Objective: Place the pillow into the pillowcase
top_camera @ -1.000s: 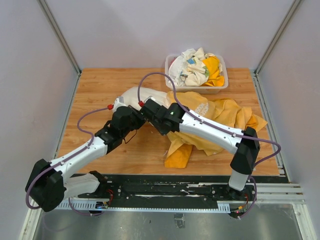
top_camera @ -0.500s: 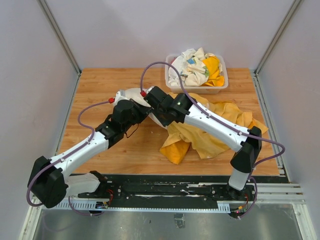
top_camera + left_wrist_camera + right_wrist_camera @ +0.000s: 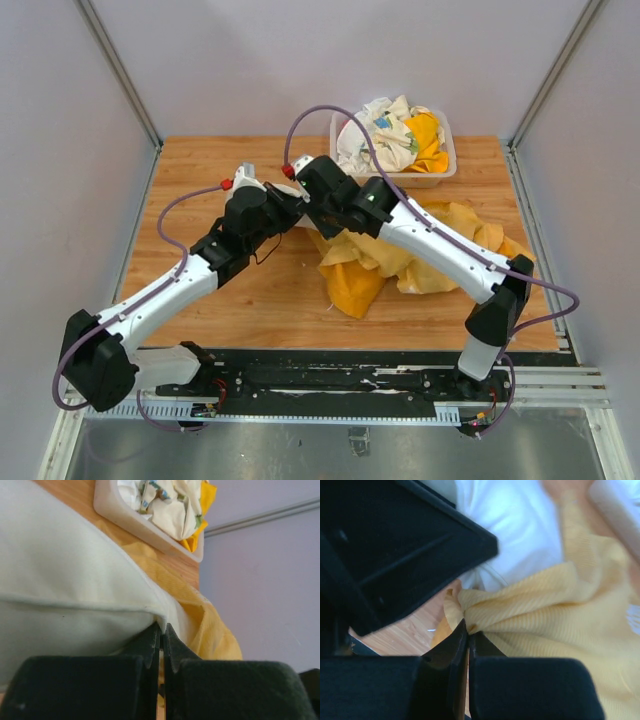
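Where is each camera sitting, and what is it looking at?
Top camera: above and behind, looking down on the table; left arm and right arm show.
Left wrist: behind the left gripper's jaws, shut on the pillow.
Right wrist: behind the right gripper's jaws, shut on the pillowcase.
Both wrist views share pillow and pillowcase.

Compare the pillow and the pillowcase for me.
The pillow is cream-white; the pillowcase is orange-yellow. The pillow looks plump and smooth; the pillowcase lies crumpled. The left gripper pinches the pillow's edge, the right gripper the pillowcase. Both are soft cloth things.
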You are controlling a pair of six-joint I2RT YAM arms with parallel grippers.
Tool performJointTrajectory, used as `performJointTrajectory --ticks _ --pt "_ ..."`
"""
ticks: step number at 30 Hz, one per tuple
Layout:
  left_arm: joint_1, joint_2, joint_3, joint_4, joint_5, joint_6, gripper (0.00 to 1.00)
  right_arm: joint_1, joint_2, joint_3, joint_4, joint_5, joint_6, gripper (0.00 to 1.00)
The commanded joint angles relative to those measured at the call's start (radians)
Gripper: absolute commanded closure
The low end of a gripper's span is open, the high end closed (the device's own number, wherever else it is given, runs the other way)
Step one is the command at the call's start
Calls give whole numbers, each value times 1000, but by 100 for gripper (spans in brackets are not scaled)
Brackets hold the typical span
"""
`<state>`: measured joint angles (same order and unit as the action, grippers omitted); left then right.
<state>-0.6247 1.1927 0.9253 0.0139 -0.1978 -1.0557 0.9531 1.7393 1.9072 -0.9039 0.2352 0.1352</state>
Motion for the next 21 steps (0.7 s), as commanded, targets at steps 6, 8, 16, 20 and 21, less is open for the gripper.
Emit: performJointTrajectory --ticks 6,8,16,20,21 --pt "-12 22 -185 151 106 -35 100 -1 17 -247 122 -249 118 99" --pt "-16 30 -208 164 116 -35 100 0 20 -244 131 -263 115 99" --pt "-19 80 -236 253 208 -32 100 -2 69 -108 66 -217 54 99" --pt "-20 89 -257 298 236 -33 100 -2 73 -112 62 -221 55 99" --pt "-20 82 -260 299 235 -22 100 -2 65 -133 70 -218 56 99"
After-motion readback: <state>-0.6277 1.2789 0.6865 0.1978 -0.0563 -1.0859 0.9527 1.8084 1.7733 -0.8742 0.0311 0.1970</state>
